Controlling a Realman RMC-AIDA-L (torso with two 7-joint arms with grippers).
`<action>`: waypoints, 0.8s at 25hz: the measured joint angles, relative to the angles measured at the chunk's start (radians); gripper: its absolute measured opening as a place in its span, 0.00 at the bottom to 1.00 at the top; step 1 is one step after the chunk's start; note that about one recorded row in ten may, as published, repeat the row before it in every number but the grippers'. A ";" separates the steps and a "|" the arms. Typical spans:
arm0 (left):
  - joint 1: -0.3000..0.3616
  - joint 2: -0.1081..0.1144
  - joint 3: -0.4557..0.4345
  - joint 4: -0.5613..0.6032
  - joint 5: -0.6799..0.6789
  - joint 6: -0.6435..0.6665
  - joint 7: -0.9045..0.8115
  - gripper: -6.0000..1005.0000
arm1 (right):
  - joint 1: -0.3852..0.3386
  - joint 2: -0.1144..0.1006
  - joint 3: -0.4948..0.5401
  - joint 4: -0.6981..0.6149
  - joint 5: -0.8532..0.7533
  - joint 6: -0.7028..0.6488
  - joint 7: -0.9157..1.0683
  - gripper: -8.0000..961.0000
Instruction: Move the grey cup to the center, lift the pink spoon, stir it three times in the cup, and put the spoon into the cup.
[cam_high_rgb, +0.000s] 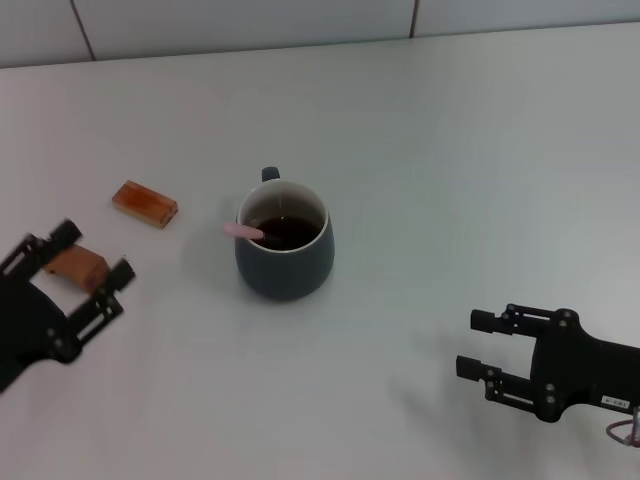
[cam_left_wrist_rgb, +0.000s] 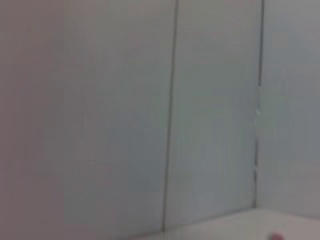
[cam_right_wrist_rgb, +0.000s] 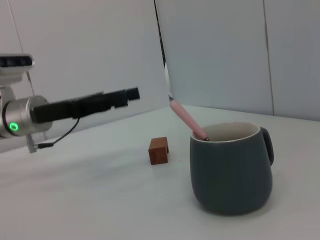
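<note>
The grey cup (cam_high_rgb: 285, 262) stands upright in the middle of the table, with dark liquid inside and its handle pointing to the far side. The pink spoon (cam_high_rgb: 243, 231) stands in the cup, its handle leaning out over the rim on my left. The right wrist view shows the cup (cam_right_wrist_rgb: 232, 175) and the spoon (cam_right_wrist_rgb: 184, 117) close up. My left gripper (cam_high_rgb: 95, 250) is open and empty at the left, apart from the cup; it also shows in the right wrist view (cam_right_wrist_rgb: 131, 93). My right gripper (cam_high_rgb: 472, 343) is open and empty at the lower right.
A brown wooden block (cam_high_rgb: 145, 203) lies left of the cup. A second wooden block (cam_high_rgb: 78, 265) lies under my left gripper's fingers and shows in the right wrist view (cam_right_wrist_rgb: 158, 150). A white tiled wall (cam_left_wrist_rgb: 170, 120) runs behind the table.
</note>
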 joint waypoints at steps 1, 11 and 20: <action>0.000 0.000 0.000 0.000 0.000 0.000 0.000 0.72 | 0.001 0.000 0.000 0.000 0.000 0.000 0.000 0.63; 0.010 0.026 0.007 0.016 0.164 -0.094 -0.060 0.73 | 0.007 0.003 -0.001 -0.001 0.023 0.003 -0.042 0.63; 0.016 0.033 0.007 0.017 0.179 -0.092 -0.074 0.73 | 0.009 0.003 -0.005 -0.001 0.023 -0.001 -0.044 0.63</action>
